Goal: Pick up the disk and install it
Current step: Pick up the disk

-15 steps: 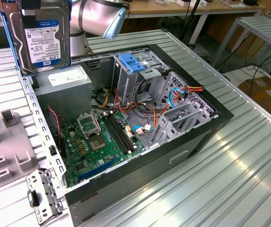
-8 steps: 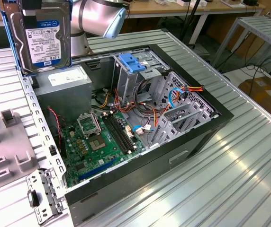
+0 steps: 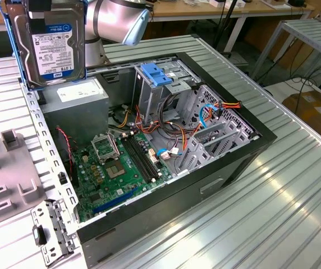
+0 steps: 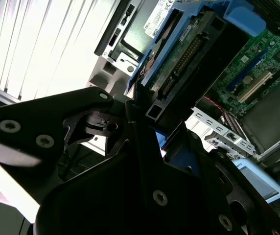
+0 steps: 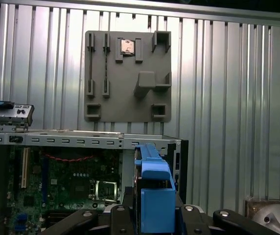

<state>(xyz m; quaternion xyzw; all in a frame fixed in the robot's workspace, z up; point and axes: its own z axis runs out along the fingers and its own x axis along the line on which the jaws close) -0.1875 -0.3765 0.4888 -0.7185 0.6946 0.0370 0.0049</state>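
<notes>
At the exterior view's left, a grey fixture plate (image 3: 6,190) lay on the ribbed metal table (image 3: 273,213). Above it and a little to the right, the disk (image 3: 48,42) hung upright in the air with its label facing the camera. Its blue carrier frame showed along both long edges, near the corner of the open case (image 3: 233,162). The silver arm (image 3: 118,19) stood just behind the disk. Below the disk sat the grey power supply (image 3: 73,103), then the green motherboard (image 3: 121,162) on the case floor. Further right, 1 blue latch (image 3: 156,74) topped the metal drive cage (image 3: 149,98), with red, yellow and blue cables (image 3: 228,105) beside it. In the first wrist view the gripper (image 5: 154,220) had its jaws closed on the disk, the blue carrier clamped between the black fingers (image 5: 101,218). In the second wrist view the disk's far end pointed towards the case interior
</notes>
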